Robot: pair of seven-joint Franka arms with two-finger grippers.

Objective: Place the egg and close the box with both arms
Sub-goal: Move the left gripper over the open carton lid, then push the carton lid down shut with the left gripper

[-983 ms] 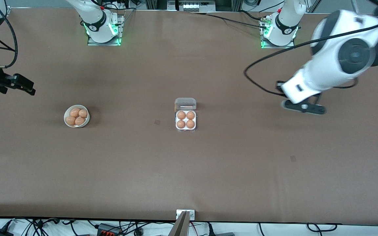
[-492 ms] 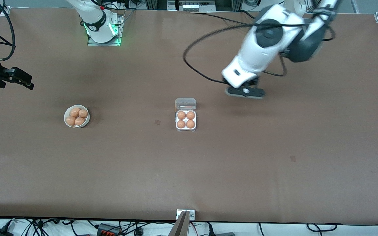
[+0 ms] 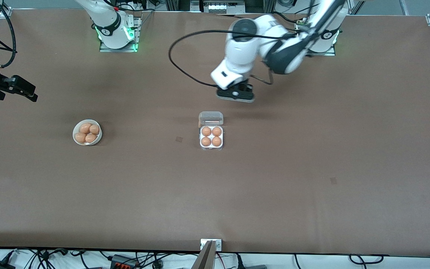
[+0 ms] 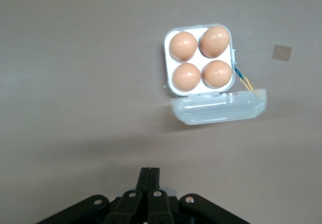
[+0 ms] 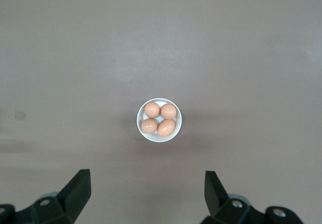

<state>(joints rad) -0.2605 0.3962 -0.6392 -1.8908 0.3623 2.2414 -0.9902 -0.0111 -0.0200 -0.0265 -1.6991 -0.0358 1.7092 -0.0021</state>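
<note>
Front view: a wide brown surface seen from above. The left arm reaches in from its base at the top and bends toward the middle. Its left pincer hangs over bare surface, above and just farther from the camera than the box, slightly toward the left arm's end. The box sits near the middle of the surface with its clear lid swung open and lying flat on the side nearest that pincer. Four eggs fill its four cells. A white bowl with four more eggs stands well apart from the box, toward the right arm's end. The right pincer is up in the air at that end of the surface, over its edge, well away from the bowl. The right arm waits.

Left wrist view: the left pincer's two black fingers are pressed together and hold nothing. Ahead of them lies the open lid, then the white tray of the box with its four eggs, all apart from the pincer. A small square mark shows on the surface beside the box.

Right wrist view: the right pincer is spread wide and empty, its two dark fingers far apart. The bowl sits on the surface between and ahead of them, holding four eggs, not touched by either finger.
</note>
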